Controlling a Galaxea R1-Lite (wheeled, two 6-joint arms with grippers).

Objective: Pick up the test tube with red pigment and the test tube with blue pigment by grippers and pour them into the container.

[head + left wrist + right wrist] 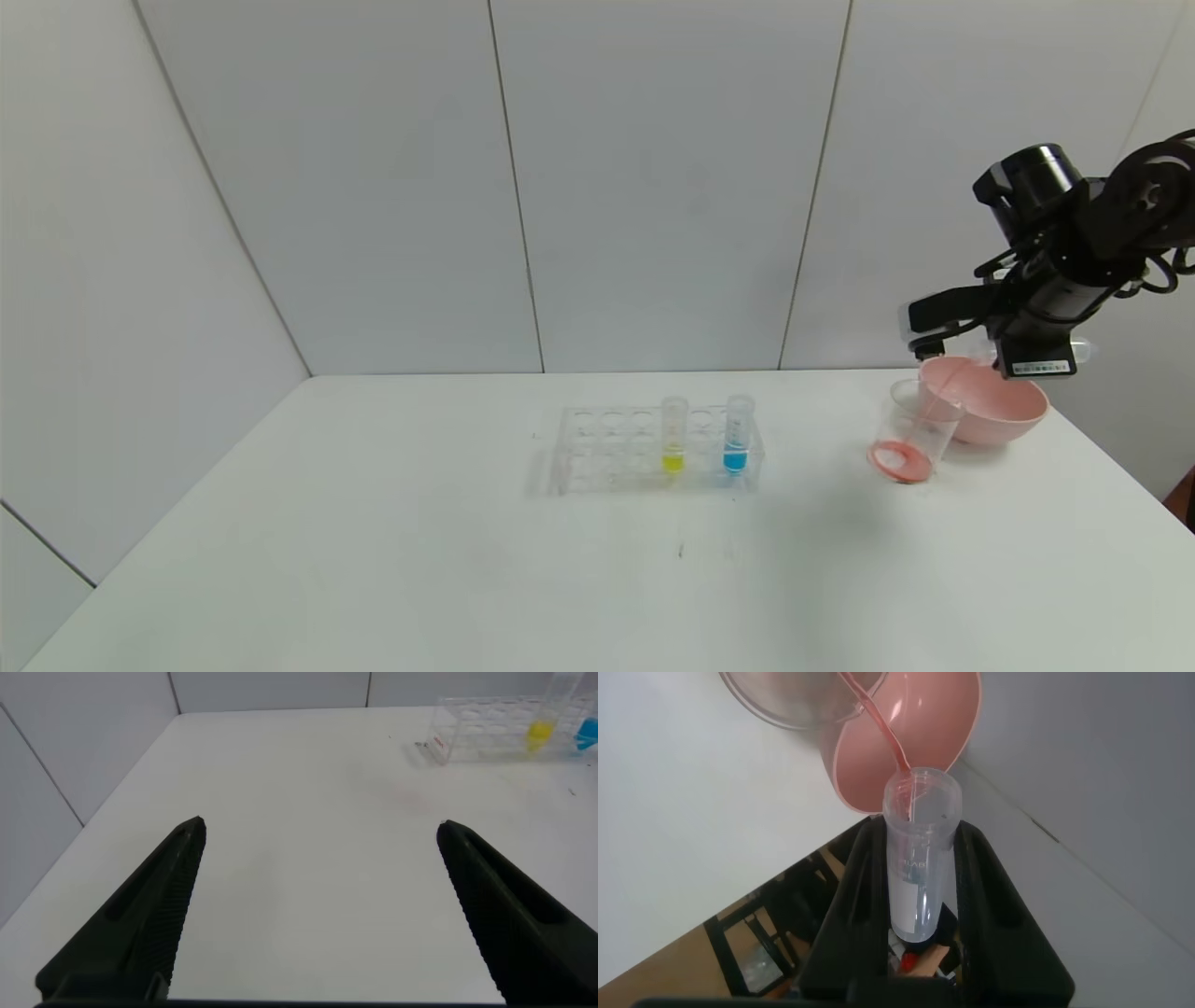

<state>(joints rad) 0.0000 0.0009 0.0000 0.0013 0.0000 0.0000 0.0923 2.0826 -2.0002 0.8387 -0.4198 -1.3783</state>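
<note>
Lab bench, white table point(373, 523), tube rack point(616, 448), plain panelled walls point(653, 187)

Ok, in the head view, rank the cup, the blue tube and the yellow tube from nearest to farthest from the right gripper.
From the right gripper, tilting the red tube:
1. Container, just below it, beside the pink bowl.
2. Blue tube, at the rack's right end.
3. Yellow tube, two slots leftward.

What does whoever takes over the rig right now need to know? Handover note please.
Right gripper: shut on the test tube with red pigment, tipped above the container, a thin red stream running out.
Left gripper: open, idle over bare table.
Container: red liquid pooled in its bottom, beside the pink bowl.
Test tube with blue pigment: in the rack beside the yellow tube, untouched.
Done: red nearly emptied.
Left: finish the red pour, then pick and pour blue.
</note>
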